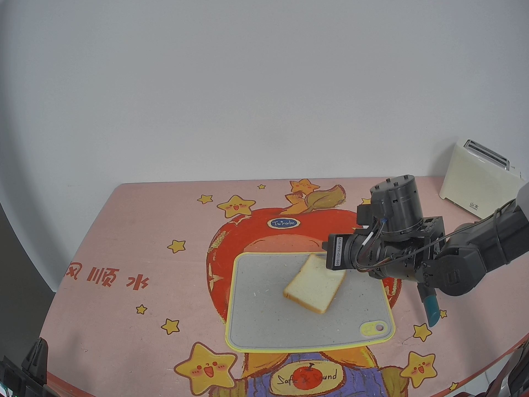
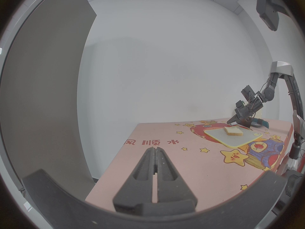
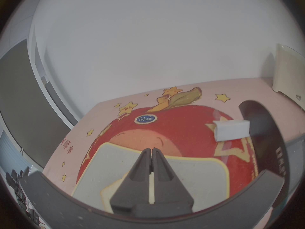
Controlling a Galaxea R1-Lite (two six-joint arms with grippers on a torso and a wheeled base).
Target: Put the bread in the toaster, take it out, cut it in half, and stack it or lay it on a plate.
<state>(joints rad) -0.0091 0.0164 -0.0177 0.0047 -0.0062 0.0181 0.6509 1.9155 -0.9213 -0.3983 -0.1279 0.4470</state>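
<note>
The bread slice (image 1: 314, 283) lies on the grey cutting board (image 1: 264, 315), well apart from the white toaster (image 1: 479, 186) at the table's (image 1: 138, 249) far right corner. The right gripper (image 3: 152, 151) hangs at the slice's far corner with its fingers pressed together. The left gripper (image 2: 155, 150), likewise closed and empty, sits at the table's left edge.

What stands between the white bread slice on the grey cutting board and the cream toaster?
A teal-handled knife on the pink table. The right hand, shut, hangs by the white bread slice on the side toward the cream box-shaped toaster.
</note>
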